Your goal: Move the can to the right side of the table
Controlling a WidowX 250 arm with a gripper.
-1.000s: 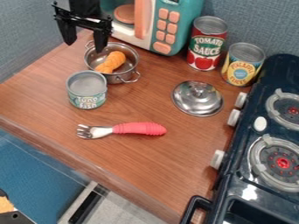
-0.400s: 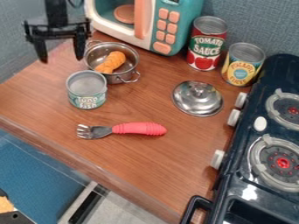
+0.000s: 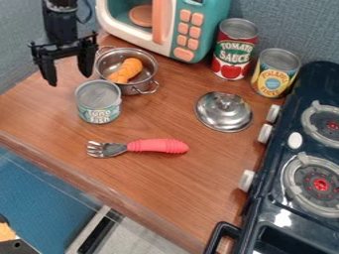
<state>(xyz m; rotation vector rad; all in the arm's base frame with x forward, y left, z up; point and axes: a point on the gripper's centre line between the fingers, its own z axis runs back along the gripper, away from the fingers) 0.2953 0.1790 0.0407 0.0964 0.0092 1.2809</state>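
"The tuna can (image 3: 98, 104) sits flat on the left side of the table (image 3: 198, 183). Is that the one to move?"

"I think so. Two more cans, the tomato can (image 3: 233, 49) and the yellow fruit can (image 3: 275, 74), stand at the far right, so they are over there already."

"What is the gripper (image 3: 69, 79) doing?"

"It hangs at the far left, close to the tuna can. Its two fingers are wide apart and hold nothing. They point down, maybe so they can go around the can's sides."

"Could it bump something?"

"It might. The pot (image 3: 127, 90) is just beside the can, on the far side. It has little loop handles that could get in the way. I can't tell if they touch. I think the arm should get over the can, squeeze, then lift high."

"Why high?"

"So the can goes over the fork (image 3: 157, 146) and the lid (image 3: 224, 116). The lid is off the pot, so we can see the bumpy orange toy food (image 3: 126, 71) inside."

"What are things made of?"

"The can is short and round, with a hard metal top and a smooth green label. It may slip if the fingers pinch it crooked. The lid is shiny metal, like a little hill with a knob. The fork has metal points and a fat pink handle with bumpy rings. The table looks like smooth brown wood."
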